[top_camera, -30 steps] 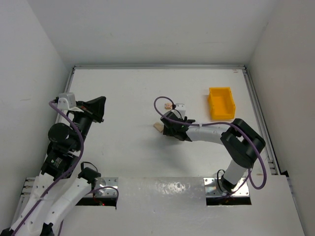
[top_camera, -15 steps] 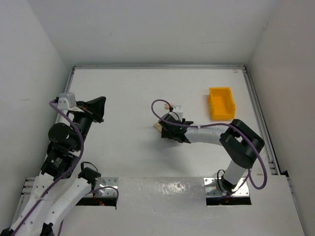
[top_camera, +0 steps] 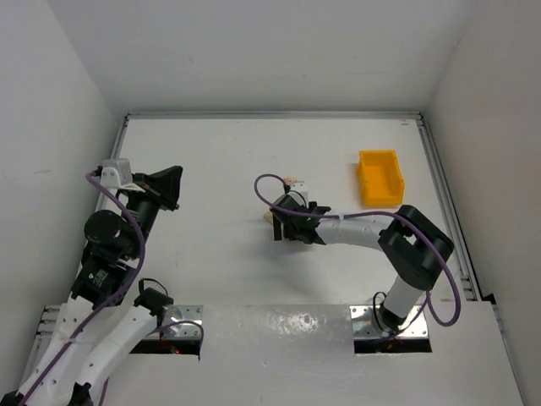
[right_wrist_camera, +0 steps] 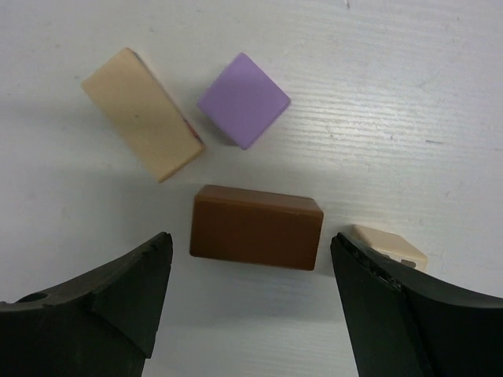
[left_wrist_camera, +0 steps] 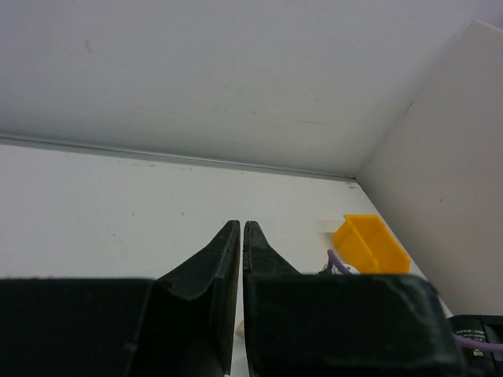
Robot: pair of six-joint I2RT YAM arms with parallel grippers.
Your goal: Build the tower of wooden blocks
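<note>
White table (top_camera: 211, 152) fills the overhead frame, yellow bin (top_camera: 379, 178) at upper right. At left, the left gripper (left_wrist_camera: 241, 229) has its jaws pressed together. At centre, the right gripper (right_wrist_camera: 250, 245) stands wide open either side of a dark brown block (right_wrist_camera: 255, 236), untouched, with a tan block (right_wrist_camera: 141, 114) and a purple block (right_wrist_camera: 242, 100) above it.

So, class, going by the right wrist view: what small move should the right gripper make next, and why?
Probably lower a little and close on the dark brown block. The right gripper stands open, and that block lies between its fingers with a gap on either side. I would go carefully: a small tan block lies right beside one finger and might get nudged.
</note>
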